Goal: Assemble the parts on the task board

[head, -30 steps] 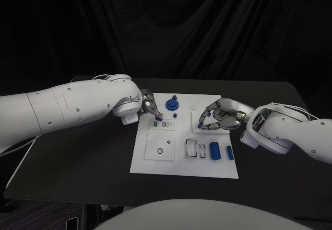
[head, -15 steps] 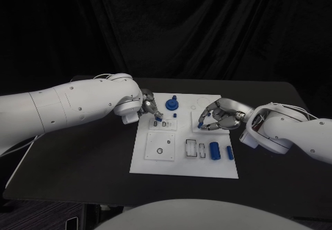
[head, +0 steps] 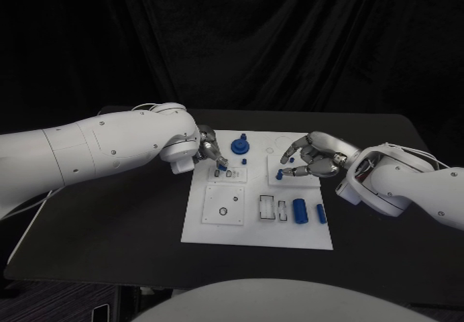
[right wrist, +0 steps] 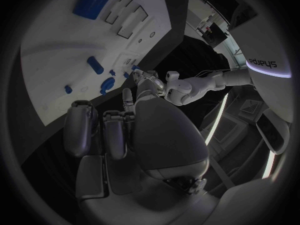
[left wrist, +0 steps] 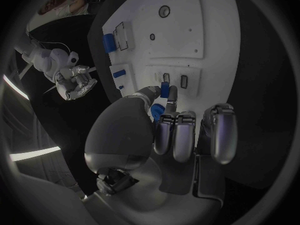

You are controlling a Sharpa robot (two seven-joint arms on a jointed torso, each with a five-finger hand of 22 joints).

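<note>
White task board (head: 222,231) lies mid-table (head: 116,228); left hand (head: 211,153) stays at its upper left, fingers (left wrist: 164,91) pinching a small blue part (head: 221,164) over a slotted block; right hand (head: 314,159) has opened since a moment ago, fingers apart, empty, above a small blue peg (head: 279,174) standing on the board.

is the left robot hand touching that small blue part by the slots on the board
Touching. In the left wrist view the left robot hand pinches the small blue part between its fingertips, just over the slots on the task board.
</note>
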